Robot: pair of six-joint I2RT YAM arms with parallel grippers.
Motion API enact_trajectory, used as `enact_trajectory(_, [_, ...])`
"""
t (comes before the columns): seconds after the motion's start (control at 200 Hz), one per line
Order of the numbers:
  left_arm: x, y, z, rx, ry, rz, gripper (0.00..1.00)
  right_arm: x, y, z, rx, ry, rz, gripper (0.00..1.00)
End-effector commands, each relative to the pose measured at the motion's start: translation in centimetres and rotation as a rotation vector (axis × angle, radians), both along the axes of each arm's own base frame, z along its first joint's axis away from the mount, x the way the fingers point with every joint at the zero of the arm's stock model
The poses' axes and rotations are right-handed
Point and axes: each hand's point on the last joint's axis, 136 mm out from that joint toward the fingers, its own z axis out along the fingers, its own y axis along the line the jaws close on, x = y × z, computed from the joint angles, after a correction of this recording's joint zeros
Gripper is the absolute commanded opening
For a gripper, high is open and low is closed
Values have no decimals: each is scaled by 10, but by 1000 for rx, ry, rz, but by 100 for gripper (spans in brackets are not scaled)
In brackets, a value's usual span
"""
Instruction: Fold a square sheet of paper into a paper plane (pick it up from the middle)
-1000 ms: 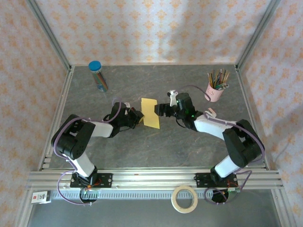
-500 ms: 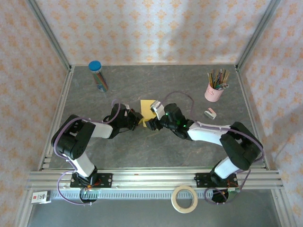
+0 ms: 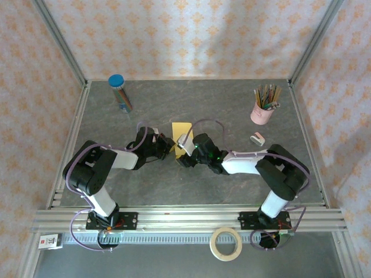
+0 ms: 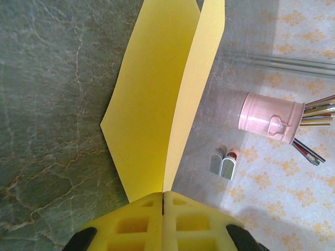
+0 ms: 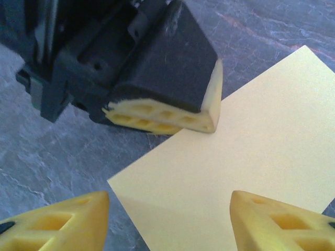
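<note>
The square sheet of paper [image 3: 181, 128] is yellow and folded along a centre crease, its two flaps [image 4: 157, 94] spreading in a narrow V away from the left wrist camera. My left gripper [image 4: 163, 194] is shut on the middle of that crease, low over the table [image 3: 169, 146]. My right gripper [image 5: 168, 209] is open, its yellow fingertips [image 5: 78, 217] either side of the sheet's near corner [image 5: 220, 172], close to the left gripper [image 5: 209, 117]. From above, the right gripper [image 3: 182, 155] covers the sheet's near half.
A pink cup of pencils [image 3: 262, 113] stands at the back right with a small eraser [image 3: 258, 138] near it. A blue-capped tube [image 3: 120, 92] stands at the back left. A tape roll [image 3: 226, 243] lies on the front rail.
The right arm has swung left from beside the sheet to over its near end, next to the left gripper, and its jaws have narrowed somewhat. The left gripper has kept its hold and place.
</note>
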Motion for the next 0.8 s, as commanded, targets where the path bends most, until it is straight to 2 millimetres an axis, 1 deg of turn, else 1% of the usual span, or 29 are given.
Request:
enact_trajectory(0.0, [4, -4, 9, -29, -28, 3, 0, 1, -5, -8, -46, -44, 6, 59])
enact_trajectory(0.11, [6, -4, 10, -31, -31, 2, 0, 3, -8, -10, -63, -64, -1, 58])
enact_trajectory(0.17, [6, -5, 10, -32, -32, 3, 0, 6, -10, -9, -69, -75, -16, 54])
enact_trajectory(0.285, [6, -5, 8, -30, -27, 2, 0, 8, -11, -1, -49, -100, -27, 51])
enact_trajectory(0.465, [5, -5, 7, -27, -25, 0, 0, 5, -8, 12, 6, -107, -26, 43])
enact_trajectory(0.566, [4, -5, 6, -25, -21, -2, 0, 2, -4, 14, 34, -90, -9, 42])
enact_trajectory(0.796, [3, -7, 5, -25, -22, -9, 0, 2, 2, 14, 45, -73, 1, 42])
